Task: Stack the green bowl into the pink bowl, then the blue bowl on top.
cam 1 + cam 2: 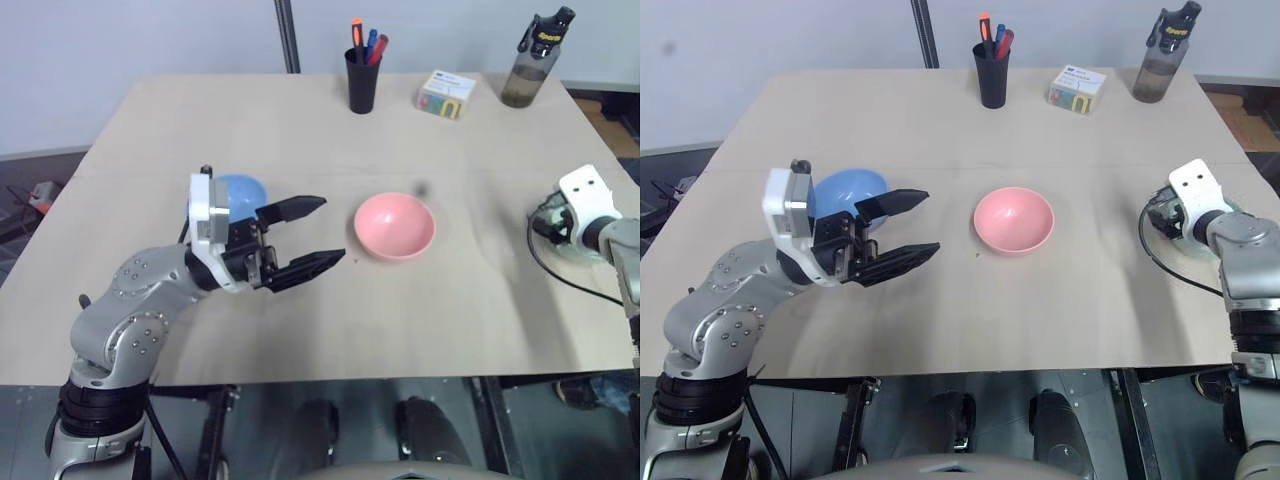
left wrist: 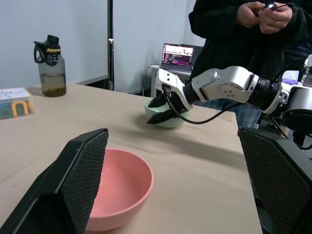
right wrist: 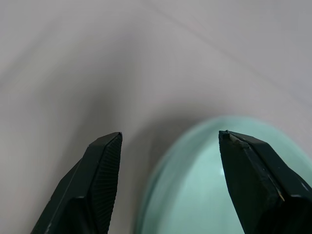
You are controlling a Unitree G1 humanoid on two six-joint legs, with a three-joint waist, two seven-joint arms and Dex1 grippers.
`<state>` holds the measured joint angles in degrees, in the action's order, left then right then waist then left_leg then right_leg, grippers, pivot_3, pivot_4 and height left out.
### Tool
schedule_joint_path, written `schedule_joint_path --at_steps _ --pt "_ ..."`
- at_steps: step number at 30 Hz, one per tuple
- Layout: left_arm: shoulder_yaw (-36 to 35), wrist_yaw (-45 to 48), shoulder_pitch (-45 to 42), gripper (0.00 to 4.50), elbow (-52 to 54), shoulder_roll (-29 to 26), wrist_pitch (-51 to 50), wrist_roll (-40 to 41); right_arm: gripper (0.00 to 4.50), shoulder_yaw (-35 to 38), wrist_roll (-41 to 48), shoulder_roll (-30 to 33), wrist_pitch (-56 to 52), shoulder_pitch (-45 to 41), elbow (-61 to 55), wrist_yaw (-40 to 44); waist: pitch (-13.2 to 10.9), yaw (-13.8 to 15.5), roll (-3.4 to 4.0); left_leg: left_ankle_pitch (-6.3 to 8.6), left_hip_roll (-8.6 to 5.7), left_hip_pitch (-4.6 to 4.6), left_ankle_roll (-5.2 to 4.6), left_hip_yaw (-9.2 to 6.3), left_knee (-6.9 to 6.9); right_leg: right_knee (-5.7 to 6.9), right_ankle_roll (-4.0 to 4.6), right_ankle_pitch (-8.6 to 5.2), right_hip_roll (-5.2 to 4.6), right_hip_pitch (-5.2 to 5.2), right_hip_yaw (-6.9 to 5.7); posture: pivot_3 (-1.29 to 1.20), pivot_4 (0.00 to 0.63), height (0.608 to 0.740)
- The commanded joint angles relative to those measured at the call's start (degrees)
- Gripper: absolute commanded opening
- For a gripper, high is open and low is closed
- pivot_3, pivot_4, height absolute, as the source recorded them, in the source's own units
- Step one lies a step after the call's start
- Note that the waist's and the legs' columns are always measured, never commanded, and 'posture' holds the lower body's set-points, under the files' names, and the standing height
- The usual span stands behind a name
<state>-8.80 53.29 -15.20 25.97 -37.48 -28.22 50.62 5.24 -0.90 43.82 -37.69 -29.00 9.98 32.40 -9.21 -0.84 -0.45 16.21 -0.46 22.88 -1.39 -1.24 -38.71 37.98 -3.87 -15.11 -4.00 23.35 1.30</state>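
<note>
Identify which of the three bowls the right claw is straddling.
The green bowl: the right claw stands open over its rim. The pink bowl and blue bowl sit elsewhere.

Pink bowl [image 1: 1013,220] at bench [image 1: 940,120] centre, left claw [image 1: 902,227] spread at nine o'clock, blue bowl [image 1: 845,190] behind it, pen cup [image 1: 991,76] at twelve.
</note>
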Motion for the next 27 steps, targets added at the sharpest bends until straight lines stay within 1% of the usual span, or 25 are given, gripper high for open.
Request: schedule_joint_path --at_steps 1,2,5,6,7,8,11,14,15,18,20,21,22,26,27 --pt "-1.0 0.1 -0.9 4.50 0.8 0.2 1.4 -0.6 2.77 0.5 -0.1 0.2 0.3 0.0 0.5 -1.0 0.0 -0.1 0.00 0.00 0.00 0.00 0.00 0.00 0.00 0.00 0.00 0.00 0.00 0.00 0.00 0.00 0.150 0.740" --pt "-1.0 0.1 -0.9 4.50 0.7 0.2 1.4 -0.7 2.53 0.4 -0.2 0.2 0.5 -0.1 0.9 -1.1 0.0 -0.1 0.00 0.00 0.00 -0.01 0.00 0.01 -0.01 0.00 0.00 0.00 0.01 0.00 0.01 0.00 0.150 0.740" --pt "-1.1 -0.3 -0.3 4.50 1.2 0.6 1.7 -1.0 1.25 0.0 -0.4 0.2 1.6 -1.0 2.1 -1.3 0.0 0.0 0.00 0.00 -0.01 0.00 0.00 0.01 -0.01 0.00 0.00 0.00 0.00 0.00 0.01 0.00 0.150 0.740" --pt "-1.2 -0.5 -0.1 4.50 1.3 0.8 1.8 -1.1 1.04 -0.2 -0.5 0.3 1.9 -1.3 2.4 -1.3 0.0 0.0 0.00 0.00 -0.01 0.00 0.00 0.01 -0.01 0.00 0.00 0.00 0.00 0.00 0.01 0.00 0.150 0.740" --pt "-1.2 -0.7 0.1 4.50 1.5 1.0 1.8 -1.1 0.47 -0.4 -0.5 0.4 2.2 -1.5 2.8 -1.3 0.0 0.0 0.00 0.00 0.00 0.00 0.00 0.01 -0.01 0.00 0.00 0.00 0.00 0.00 0.01 0.00 0.150 0.740" --pt "-1.3 -0.9 0.3 4.50 1.7 1.2 1.9 -1.2 0.05 -0.6 -0.6 0.5 2.4 -1.7 3.0 -1.2 0.0 0.0 0.00 0.00 -0.01 0.00 0.00 0.01 -0.01 0.00 0.00 0.00 0.00 0.00 0.01 0.00 0.150 0.740" --pt "-1.4 -1.3 0.8 4.50 1.9 1.5 2.2 -1.4 0.05 -1.3 -1.0 0.7 3.6 -2.5 3.9 -0.9 0.0 -0.1 0.00 0.00 0.00 0.00 0.00 0.01 -0.02 0.00 0.00 0.00 0.00 0.00 0.01 0.00 0.150 0.740" --pt "-2.2 -2.2 1.7 4.50 2.2 1.7 2.5 -1.5 0.05 -1.9 -0.2 0.6 5.2 -3.4 2.2 0.7 0.0 -0.1 0.01 0.00 0.00 0.00 0.00 0.02 -0.02 0.01 0.00 0.00 0.00 0.00 0.02 0.00 0.150 0.740" --pt "-2.7 -2.6 2.2 4.50 2.2 1.7 2.6 -1.4 0.05 -2.0 1.4 0.1 6.4 -3.6 0.1 2.7 0.0 -0.1 0.01 0.00 0.00 0.00 0.00 0.02 -0.02 0.01 0.00 0.00 0.00 0.00 0.02 0.00 0.150 0.740" --pt "-5.3 -5.3 4.4 4.50 2.1 1.8 3.0 -2.4 0.05 -3.0 10.2 -2.4 9.9 -3.7 -11.6 13.0 0.0 -0.6 0.02 0.00 0.10 -0.01 0.00 0.03 -0.02 0.00 0.00 0.00 0.06 0.01 0.04 0.00 0.150 0.740" --pt "-6.9 -7.3 7.2 4.50 2.2 1.6 4.4 -5.6 0.05 -5.4 15.9 -5.4 5.1 -4.1 -21.0 15.8 0.0 -1.0 0.03 0.00 0.15 -0.01 0.01 -0.01 -0.01 0.01 0.00 0.00 0.08 0.01 0.01 0.00 0.150 0.740" --pt "-7.5 -8.2 8.2 4.50 2.2 1.5 4.8 -6.7 0.05 -6.3 17.4 -6.3 3.2 -4.3 -23.8 16.5 0.0 -1.3 0.03 0.00 0.15 -0.01 0.01 -0.02 -0.01 0.02 0.00 0.00 0.08 0.01 0.00 0.00 0.150 0.740" --pt "-7.9 -9.0 8.9 4.50 2.3 1.5 4.9 -7.3 0.05 -7.2 18.7 -6.8 1.6 -4.4 -26.0 17.2 0.0 -1.4 0.04 0.00 0.19 -0.02 0.01 -0.02 0.00 0.02 0.00 0.00 0.09 0.01 0.02 0.00 0.150 0.740" --pt "-11.7 -12.8 10.9 4.50 3.4 1.8 4.3 -6.4 0.05 -12.7 22.0 -10.4 -1.8 -4.7 -31.0 18.3 0.0 -0.1 -0.07 0.03 0.08 0.07 -0.04 -0.24 -0.17 -0.02 0.00 0.00 -0.03 -0.07 -0.22 0.00 0.150 0.740" --pt "-12.4 -13.4 11.0 4.50 3.7 1.8 4.1 -6.0 0.39 -14.0 21.9 -10.6 -1.9 -4.4 -31.3 18.8 0.0 0.3 -0.07 0.05 0.07 0.06 -0.08 -0.24 -0.25 -0.02 0.00 0.00 -0.04 -0.12 -0.22 0.00 0.150 0.740"
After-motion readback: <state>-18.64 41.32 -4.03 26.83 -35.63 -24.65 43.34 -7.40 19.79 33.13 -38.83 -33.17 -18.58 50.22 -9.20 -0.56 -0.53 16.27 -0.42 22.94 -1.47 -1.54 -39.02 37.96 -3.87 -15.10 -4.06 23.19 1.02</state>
